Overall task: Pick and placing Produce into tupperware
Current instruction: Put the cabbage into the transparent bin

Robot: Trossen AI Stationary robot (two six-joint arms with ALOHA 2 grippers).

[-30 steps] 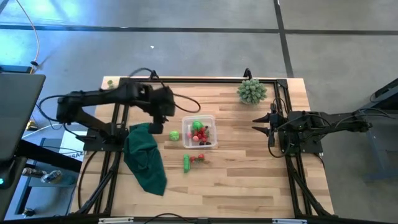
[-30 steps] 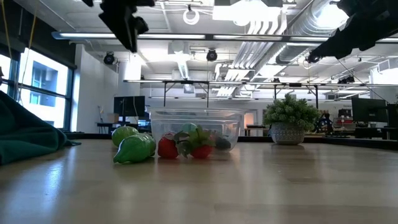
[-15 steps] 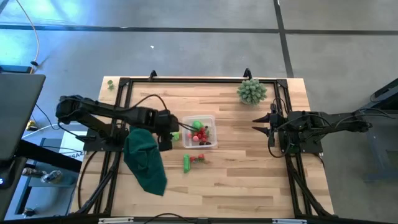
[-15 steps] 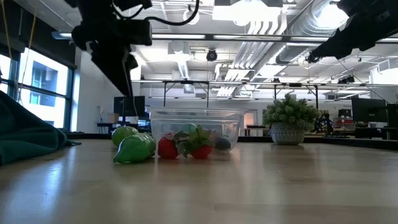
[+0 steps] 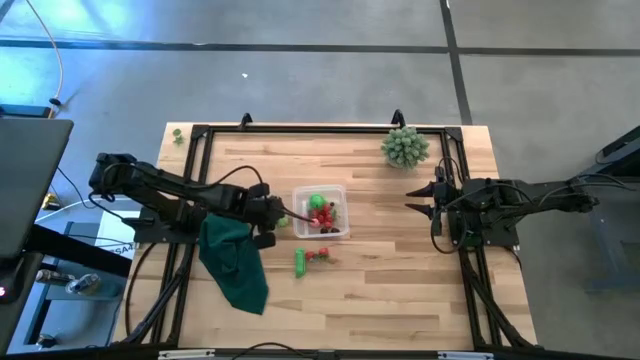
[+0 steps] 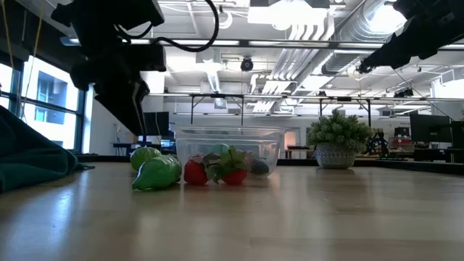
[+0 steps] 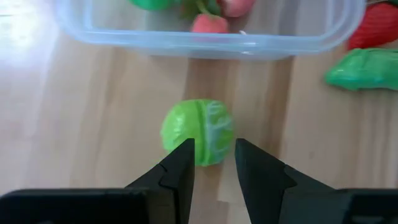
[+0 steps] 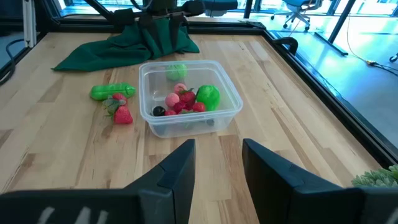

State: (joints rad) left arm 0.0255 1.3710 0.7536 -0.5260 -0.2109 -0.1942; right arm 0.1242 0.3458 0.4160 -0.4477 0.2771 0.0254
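Left gripper [image 7: 211, 163], jaws parted and empty, hangs over a round, pale-veined green produce piece [image 7: 198, 131] beside the clear tupperware [image 7: 205, 43]; right gripper [image 8: 214, 163] open, empty.

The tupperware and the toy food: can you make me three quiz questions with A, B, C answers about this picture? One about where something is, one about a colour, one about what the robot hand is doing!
1. Where is the round green toy vegetable?
A. inside the tupperware
B. on the table just outside the tupperware
C. on the green cloth

2. What colour is the cloth?
A. dark green
B. yellow
C. white

3. What is the left gripper doing?
A. holding a strawberry
B. resting far from the food
C. open, just in front of the round green vegetable

Answers:
1. B, the left wrist view shows it on bare wood beside the clear wall.
2. A, the high view shows it dark green.
3. C, its fingers stand apart with nothing between them.
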